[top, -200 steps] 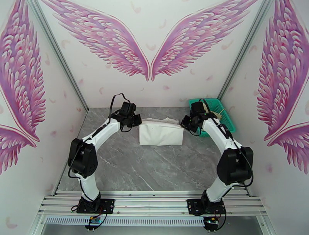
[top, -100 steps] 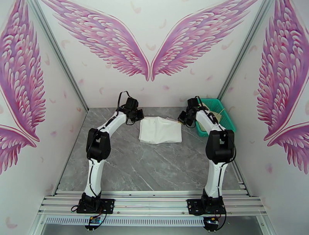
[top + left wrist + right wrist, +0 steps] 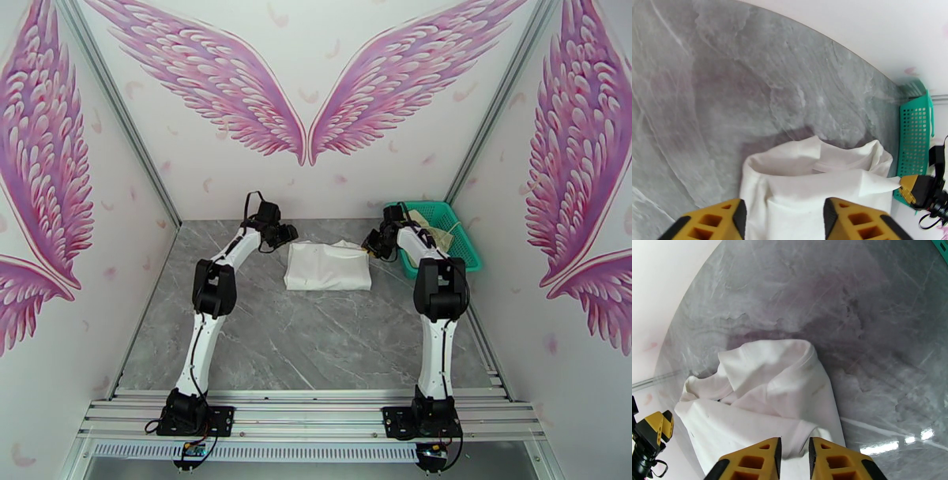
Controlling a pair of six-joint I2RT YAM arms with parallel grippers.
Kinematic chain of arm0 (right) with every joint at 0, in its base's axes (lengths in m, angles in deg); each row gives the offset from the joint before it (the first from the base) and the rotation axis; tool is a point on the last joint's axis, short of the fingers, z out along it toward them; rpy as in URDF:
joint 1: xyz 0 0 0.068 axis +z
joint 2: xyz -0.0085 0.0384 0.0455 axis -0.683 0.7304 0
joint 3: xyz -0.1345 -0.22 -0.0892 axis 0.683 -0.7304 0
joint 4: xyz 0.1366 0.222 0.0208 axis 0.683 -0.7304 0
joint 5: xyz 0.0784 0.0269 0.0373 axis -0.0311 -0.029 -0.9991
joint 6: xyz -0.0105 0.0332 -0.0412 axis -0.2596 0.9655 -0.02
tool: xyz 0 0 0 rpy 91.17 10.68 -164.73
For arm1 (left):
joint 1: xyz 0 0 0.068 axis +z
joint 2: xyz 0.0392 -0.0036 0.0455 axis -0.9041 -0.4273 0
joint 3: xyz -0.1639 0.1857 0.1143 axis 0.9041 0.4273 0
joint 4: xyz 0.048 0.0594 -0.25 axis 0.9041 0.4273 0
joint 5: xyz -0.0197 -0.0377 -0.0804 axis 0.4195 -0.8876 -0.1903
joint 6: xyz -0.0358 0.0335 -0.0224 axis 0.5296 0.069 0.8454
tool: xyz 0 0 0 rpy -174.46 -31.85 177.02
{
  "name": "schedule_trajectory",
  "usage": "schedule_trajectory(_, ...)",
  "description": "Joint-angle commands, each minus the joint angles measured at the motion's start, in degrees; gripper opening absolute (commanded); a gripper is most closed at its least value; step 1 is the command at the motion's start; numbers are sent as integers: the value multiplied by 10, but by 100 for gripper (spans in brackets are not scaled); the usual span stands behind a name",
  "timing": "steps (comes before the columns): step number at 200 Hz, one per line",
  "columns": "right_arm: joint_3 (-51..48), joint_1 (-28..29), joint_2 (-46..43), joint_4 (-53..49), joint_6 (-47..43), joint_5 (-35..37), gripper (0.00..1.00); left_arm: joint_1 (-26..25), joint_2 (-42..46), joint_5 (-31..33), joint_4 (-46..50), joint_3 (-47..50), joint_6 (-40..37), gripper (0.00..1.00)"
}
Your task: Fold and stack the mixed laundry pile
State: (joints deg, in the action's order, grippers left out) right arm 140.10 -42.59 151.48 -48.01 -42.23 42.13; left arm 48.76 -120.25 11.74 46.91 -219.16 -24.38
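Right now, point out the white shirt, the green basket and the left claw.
white shirt (image 3: 328,268), top view, folded middle.
green mesh basket (image 3: 914,134), left wrist view, side wall.
left claw (image 3: 784,215), left wrist view, between fingertips.

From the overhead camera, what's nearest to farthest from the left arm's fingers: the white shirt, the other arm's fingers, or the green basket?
1. white shirt, right beside the left arm's fingers.
2. right arm's fingers, at the shirt's opposite side.
3. green basket, farthest right, at the back corner.

No legible txt, labels or nos. anywhere.
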Motion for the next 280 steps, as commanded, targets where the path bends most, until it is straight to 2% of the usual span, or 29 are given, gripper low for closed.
schedule_trajectory(1,51,-6,2,14,-9,-21,39,15,5,0,14,-52,-11,64)
schedule_trajectory(28,62,-5,-35,6,-20,-19,50,10,53,20,51,-50,-55,61)
schedule_trajectory(56,2,12,-89,14,-35,-17,46,-24,137,20,53,42,-107,55)
schedule_trajectory(78,-50,33,-103,13,-69,17,46,-56,173,24,44,112,-133,54)
schedule_trajectory(105,-84,40,-91,9,-136,57,51,-84,158,28,53,133,-151,53)
schedule_trajectory(119,-87,40,-84,11,-183,100,54,-90,143,34,51,135,-155,52)
schedule_trajectory(136,-72,41,-67,-2,-245,140,61,-91,121,51,56,124,-163,52)
schedule_trajectory(153,-55,40,-50,-6,-289,137,67,-91,99,70,66,109,-169,56)
schedule_trajectory(172,-22,40,-22,-13,-309,135,67,-89,80,77,68,96,-171,58)
schedule_trajectory(216,71,40,51,-47,-323,121,49,-84,61,77,64,86,-161,57)
schedule_trajectory(245,86,40,55,-44,-327,113,21,-80,59,77,62,88,-158,56)
schedule_trajectory(280,97,40,38,-40,-324,113,0,-75,60,79,56,86,-151,56)
